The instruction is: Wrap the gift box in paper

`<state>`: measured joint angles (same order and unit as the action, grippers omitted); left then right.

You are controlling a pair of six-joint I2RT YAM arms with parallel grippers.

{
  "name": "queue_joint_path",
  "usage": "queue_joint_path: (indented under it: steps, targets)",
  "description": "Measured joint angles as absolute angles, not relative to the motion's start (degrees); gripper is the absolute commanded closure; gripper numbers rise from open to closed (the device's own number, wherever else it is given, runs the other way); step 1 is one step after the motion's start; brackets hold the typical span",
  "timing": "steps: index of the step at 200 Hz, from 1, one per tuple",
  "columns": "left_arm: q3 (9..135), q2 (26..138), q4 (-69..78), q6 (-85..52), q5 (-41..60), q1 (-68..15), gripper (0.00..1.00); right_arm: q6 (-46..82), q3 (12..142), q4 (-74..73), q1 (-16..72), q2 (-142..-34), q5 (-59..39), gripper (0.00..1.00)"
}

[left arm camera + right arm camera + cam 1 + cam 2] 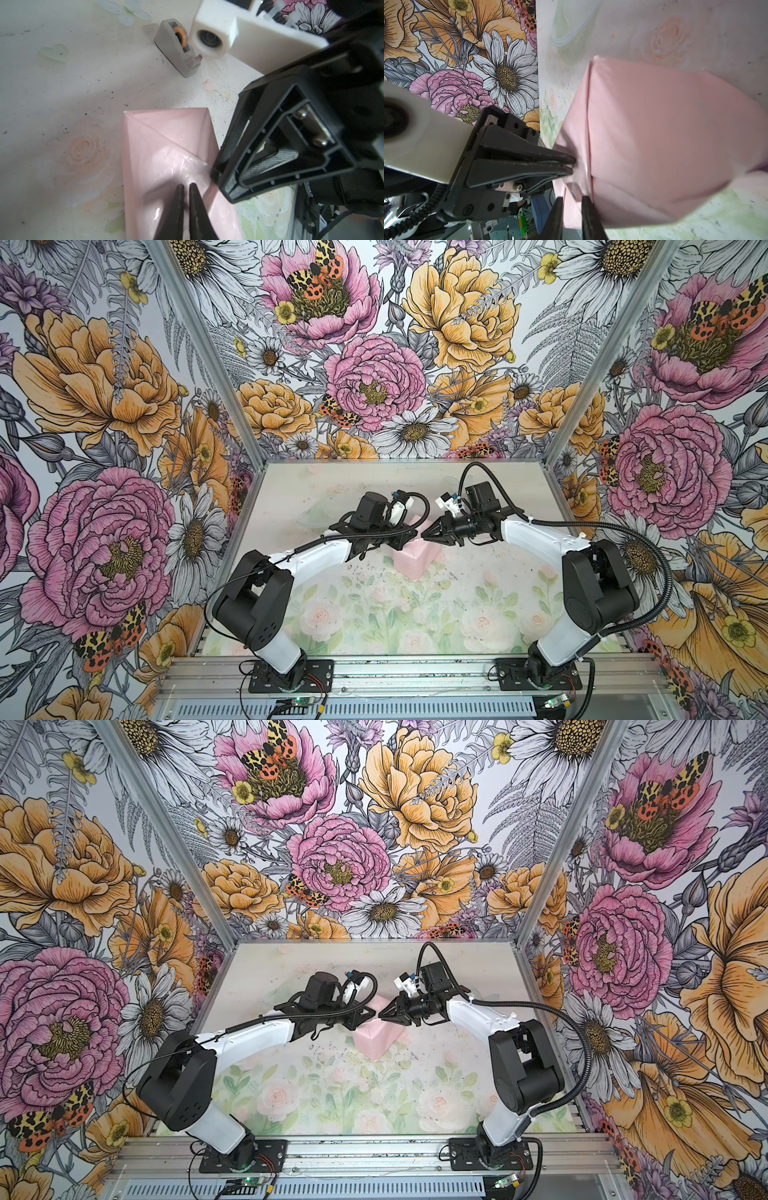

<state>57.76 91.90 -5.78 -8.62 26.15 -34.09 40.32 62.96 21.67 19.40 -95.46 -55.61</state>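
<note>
Left gripper (pixel 186 184) jaws closed; right gripper (pixel 572 198) jaws narrowly parted; tips nearly meeting.

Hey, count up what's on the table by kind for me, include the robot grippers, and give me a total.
Pink paper parcel: 1
Tape dispenser: 1
Robot grippers: 2, the left gripper and the right gripper
Total: 4
</note>
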Motion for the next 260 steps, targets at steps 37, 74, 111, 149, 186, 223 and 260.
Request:
queue_joint_path:
  steps: [37, 74, 111, 149, 186, 223, 260]
  targets:
    - [57.6, 91.9, -5.4, -8.8, 26.8, -33.5, 0.89, 40.6, 63.0, 21.8, 19.3, -95.5, -55.8, 0.79]
    - [56.6, 91.9, -2.7, -10.5, 28.6, -31.8, 0.9, 41.0, 63.0, 22.0, 19.1, -95.5, -56.0, 0.79]
    - [56.4, 92.1, 0.7, -12.1, 31.0, -30.8, 0.9, 41.1, 63.0, 22.0, 19.1, -95.5, -56.0, 0.79]
    - [56.4, 92.5, 4.2, -13.6, 34.1, -30.8, 0.91, 41.1, 63.0, 22.1, 19.0, -95.5, -56.2, 0.8]
    - [56.4, 93.8, 6.7, -14.7, 37.1, -30.8, 0.91, 41.1, 63.0, 22.2, 19.0, -95.5, -56.2, 0.8]
    - [56.4, 95.0, 6.8, -15.1, 39.0, -30.9, 0.92, 41.2, 63.0, 22.3, 19.0, -95.5, -56.2, 0.8]
    - [56.4, 95.2, 6.8, -15.0, 40.4, -31.2, 0.91, 41.2, 63.0, 22.5, 18.8, -95.5, -56.2, 0.8]
